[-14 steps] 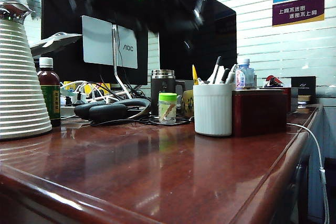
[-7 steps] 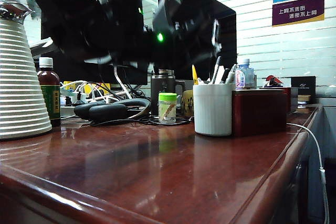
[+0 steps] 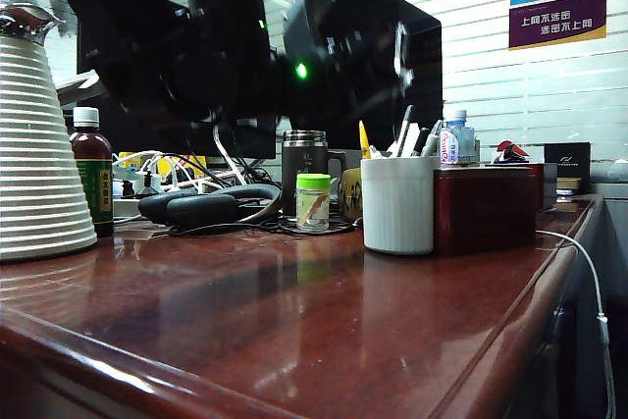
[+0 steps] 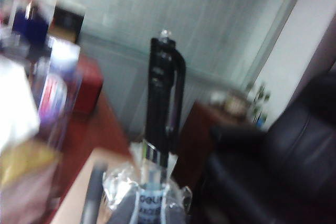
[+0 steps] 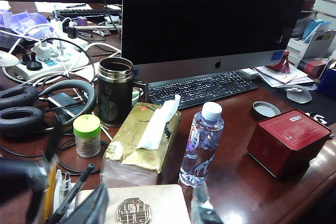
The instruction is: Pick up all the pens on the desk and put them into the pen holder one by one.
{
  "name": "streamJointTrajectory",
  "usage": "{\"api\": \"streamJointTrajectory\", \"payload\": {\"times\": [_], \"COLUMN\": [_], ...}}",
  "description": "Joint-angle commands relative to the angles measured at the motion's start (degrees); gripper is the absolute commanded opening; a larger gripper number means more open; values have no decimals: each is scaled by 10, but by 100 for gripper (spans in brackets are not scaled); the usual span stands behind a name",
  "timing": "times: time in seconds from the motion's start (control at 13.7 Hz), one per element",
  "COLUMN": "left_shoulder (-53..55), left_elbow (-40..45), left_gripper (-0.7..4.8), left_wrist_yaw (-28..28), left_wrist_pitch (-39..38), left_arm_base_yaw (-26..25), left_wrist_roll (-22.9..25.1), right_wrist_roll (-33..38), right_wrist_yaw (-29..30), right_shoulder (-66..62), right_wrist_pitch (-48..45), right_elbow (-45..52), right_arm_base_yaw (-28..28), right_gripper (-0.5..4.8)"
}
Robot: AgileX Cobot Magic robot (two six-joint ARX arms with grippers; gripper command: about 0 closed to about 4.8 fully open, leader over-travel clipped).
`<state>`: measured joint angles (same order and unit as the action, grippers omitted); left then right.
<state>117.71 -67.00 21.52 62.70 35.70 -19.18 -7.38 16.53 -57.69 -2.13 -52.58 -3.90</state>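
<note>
The white ribbed pen holder [image 3: 397, 205] stands on the reddish-brown desk [image 3: 294, 321] against a dark red box [image 3: 486, 208]. A yellow pen [image 3: 364, 139] and a black pen [image 3: 404, 127] stick out of it. My left arm [image 3: 245, 56] hangs blurred above and left of the holder. In the left wrist view my left gripper [image 4: 149, 205] is shut on another black pen [image 4: 164, 93], which stands up out of the jaws. My right gripper [image 5: 147, 211] is open over a beige box lid [image 5: 157, 198], beside the yellow pen [image 5: 50, 192] and the black pen [image 5: 73, 188] in the holder.
A steel mug [image 3: 304, 159], a green-capped jar [image 3: 313, 201], headphones [image 3: 196, 205], a brown bottle [image 3: 93, 172] and a white ribbed jug [image 3: 39, 154] stand further back and left. A water bottle [image 5: 202, 142], a tissue pack [image 5: 139, 137], a keyboard [image 5: 202, 88] and a monitor [image 5: 210, 14] surround the holder.
My left arm has swung down from the top of the exterior view to hang above and left of the pen holder. It is still moving.
</note>
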Motion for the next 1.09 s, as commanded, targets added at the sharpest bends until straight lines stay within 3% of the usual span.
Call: {"api": "streamJointTrajectory", "payload": {"times": [0.07,0.36,0.44,0.51,0.58,1.09], "left_shoulder": [32,33,33,33,33,-30], "left_elbow": [-1,-1,-1,-1,-1,-1], "left_gripper": [-6,-4,49,164,216,247], "left_wrist_yaw": [2,15,19,23,37,61], "left_wrist_pitch": [2,5,-4,-9,-8,12], "left_arm_base_yaw": [1,1,1,1,1,1], "left_wrist_roll": [27,29,30,30,45,44], "right_wrist_roll": [-4,-4,-4,-4,-4,-3], "right_wrist_yaw": [1,0,0,0,0,1], "right_shoulder": [2,2,2,2,2,7], "right_wrist_pitch": [-6,-6,-7,-7,-7,-11], "right_elbow": [-2,-2,-2,-2,-2,-2], "right_arm_base_yaw": [1,1,1,1,1,1], "right_gripper": [211,211,211,211,211,212]}}
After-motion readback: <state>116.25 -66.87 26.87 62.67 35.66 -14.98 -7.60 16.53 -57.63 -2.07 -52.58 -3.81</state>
